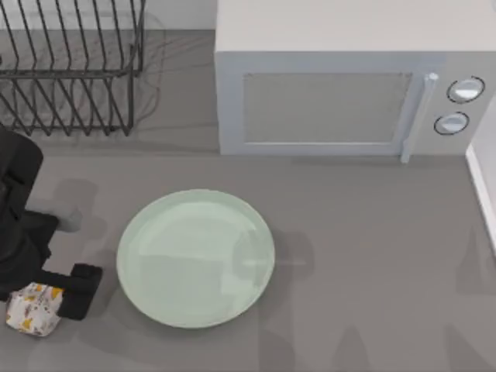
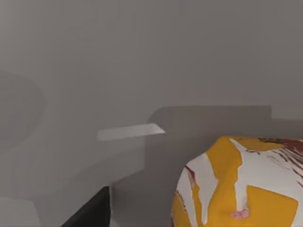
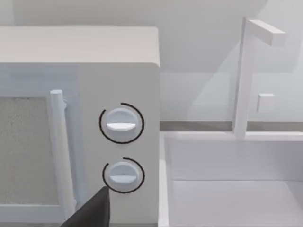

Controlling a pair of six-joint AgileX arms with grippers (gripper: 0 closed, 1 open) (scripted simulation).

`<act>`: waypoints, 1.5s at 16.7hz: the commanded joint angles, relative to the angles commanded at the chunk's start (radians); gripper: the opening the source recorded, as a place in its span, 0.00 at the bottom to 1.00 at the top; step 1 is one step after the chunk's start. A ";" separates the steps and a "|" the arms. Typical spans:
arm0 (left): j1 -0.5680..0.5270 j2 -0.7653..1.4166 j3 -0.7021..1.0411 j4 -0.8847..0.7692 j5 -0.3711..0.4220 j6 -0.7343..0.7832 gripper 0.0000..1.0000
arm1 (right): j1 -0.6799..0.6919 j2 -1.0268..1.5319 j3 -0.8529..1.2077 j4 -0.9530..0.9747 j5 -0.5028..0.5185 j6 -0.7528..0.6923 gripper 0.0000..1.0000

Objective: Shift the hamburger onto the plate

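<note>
Judging by its crumpled, blotchy wrapper, the hamburger (image 1: 33, 308) looks light and soft, so you can expect it to squash under a hard squeeze and slide a little inside the paper. It sits at the near-left corner of the table, left of the plate (image 1: 195, 258) and apart from its rim. Your left gripper (image 1: 48, 301) is down beside it: one dark finger (image 1: 80, 291) stands between the burger and the plate, just off the burger's right flank. You cannot tell from these views whether the fingers are spread or pinching the wrapper. In the left wrist view the burger (image 2: 244, 187) bulks close beside a finger (image 2: 92, 210), with bare tabletop beyond.

Take it across the widest part of its sides, low enough that the pads bear on the bun and not on loose paper, and grip gently.

The path to the plate is short and looks open. The plate's rim is shallow, but lift the burger over it instead of dragging. The wire dish rack (image 1: 70, 66) and the microwave (image 1: 345, 85) stand at the back, well clear. Your right arm is parked off to the right, its wrist camera facing the microwave's knobs (image 3: 121, 124) and a white sink (image 3: 232, 189).
</note>
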 joint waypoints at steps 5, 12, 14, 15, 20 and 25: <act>0.000 0.037 -0.032 0.060 0.000 0.001 1.00 | 0.000 0.000 0.000 0.000 0.000 0.000 1.00; 0.000 0.037 -0.032 0.060 0.000 0.001 0.55 | 0.000 0.000 0.000 0.000 0.000 0.000 1.00; 0.000 0.037 -0.032 0.060 0.000 0.001 0.40 | 0.000 0.000 0.000 0.000 0.000 0.000 1.00; 0.000 0.037 -0.032 0.060 0.000 0.001 0.32 | 0.000 0.000 0.000 0.000 0.000 0.000 1.00; 0.000 0.037 -0.032 0.060 0.000 0.001 0.00 | 0.000 0.000 0.000 0.000 0.000 0.000 1.00; 0.000 0.037 -0.032 0.060 0.000 0.001 0.00 | 0.000 0.000 0.000 0.000 0.000 0.000 1.00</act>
